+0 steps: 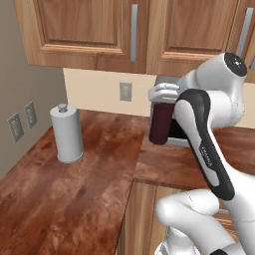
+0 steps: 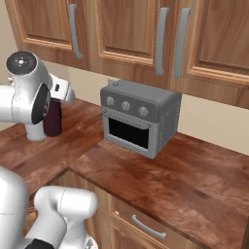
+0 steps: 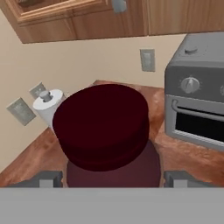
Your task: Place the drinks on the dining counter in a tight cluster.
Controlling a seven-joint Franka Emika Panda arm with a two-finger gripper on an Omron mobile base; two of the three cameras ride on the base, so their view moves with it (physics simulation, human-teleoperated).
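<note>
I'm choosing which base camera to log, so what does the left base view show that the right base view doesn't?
Left base view alone: the full paper-towel roll standing on the corner worktop, and three wall outlets. Right base view alone: the full toaster oven with its knobs and door, plus the worktop and drawer handle right of it. Both: the maroon bottle held upright in the gripper, the arm, the wooden cabinets.

The toaster oven (image 2: 138, 116) stands to the right of the maroon bottle (image 1: 160, 123), with a clear gap on that side. The paper-towel roll (image 1: 67, 132) stands well apart near the wall, with bare worktop (image 1: 74, 199) between them.
</note>
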